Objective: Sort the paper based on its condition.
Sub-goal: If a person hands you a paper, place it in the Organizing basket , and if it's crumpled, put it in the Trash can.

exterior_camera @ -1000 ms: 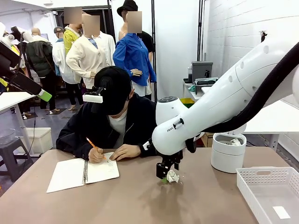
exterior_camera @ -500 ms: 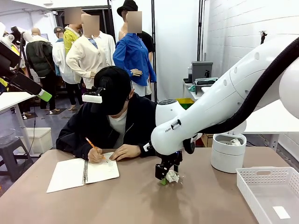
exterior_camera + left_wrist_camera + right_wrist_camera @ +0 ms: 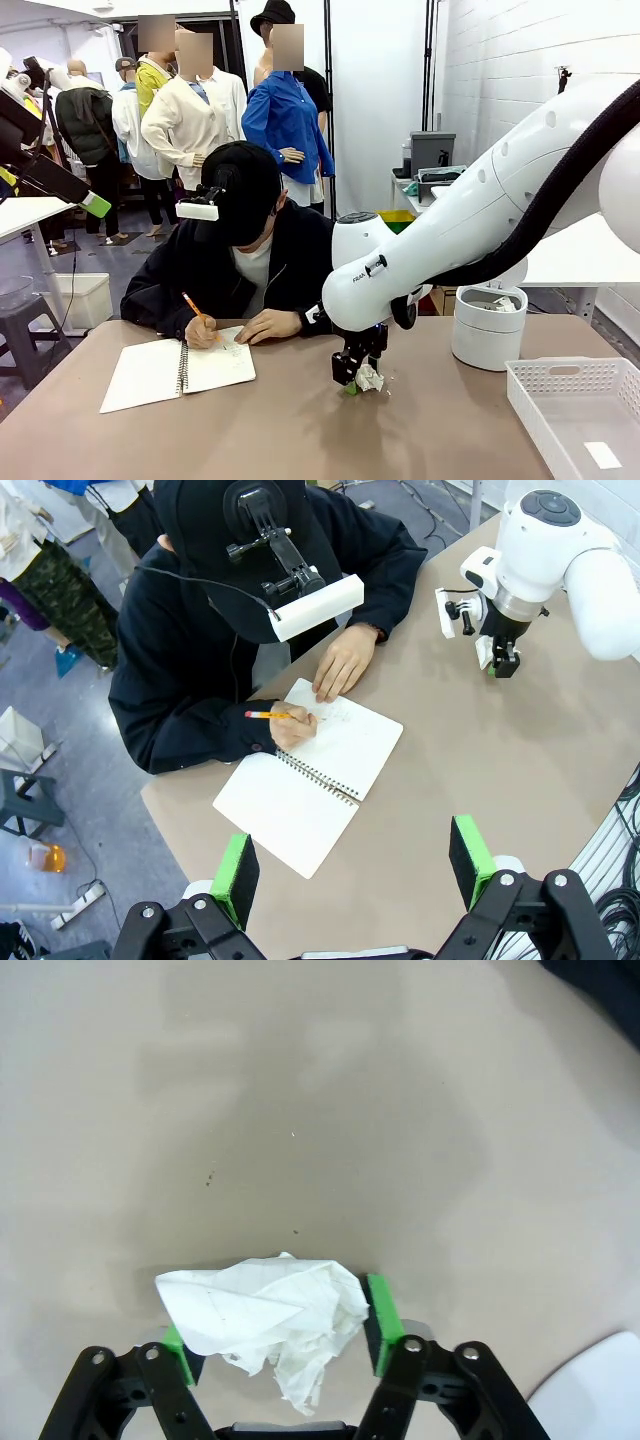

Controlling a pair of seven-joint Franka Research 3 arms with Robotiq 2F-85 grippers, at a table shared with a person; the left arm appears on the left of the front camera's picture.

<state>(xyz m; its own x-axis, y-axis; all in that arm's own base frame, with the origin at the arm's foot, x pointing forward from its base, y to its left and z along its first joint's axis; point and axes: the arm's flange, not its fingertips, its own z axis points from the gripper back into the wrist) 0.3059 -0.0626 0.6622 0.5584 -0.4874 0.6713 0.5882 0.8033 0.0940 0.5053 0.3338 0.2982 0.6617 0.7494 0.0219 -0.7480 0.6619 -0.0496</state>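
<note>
Partly closed, right jaws pinch the crumpled paper [image 3: 265, 1315] on the table [image 3: 300, 1110].

White paper [image 3: 262, 1312], black right gripper [image 3: 278, 1332] with green pads [image 3: 382, 1322] — tan table [image 3: 280, 430], white notebook [image 3: 150, 375], orange pencil [image 3: 192, 304]

right arm [image 3: 480, 215] stretched in to just short of the middle, wrist pointing straight down, right gripper [image 3: 358, 382] pads pinched onto the paper [image 3: 265, 1310], left gripper [image 3: 350, 865] way up high, fingers spread wide
</note>
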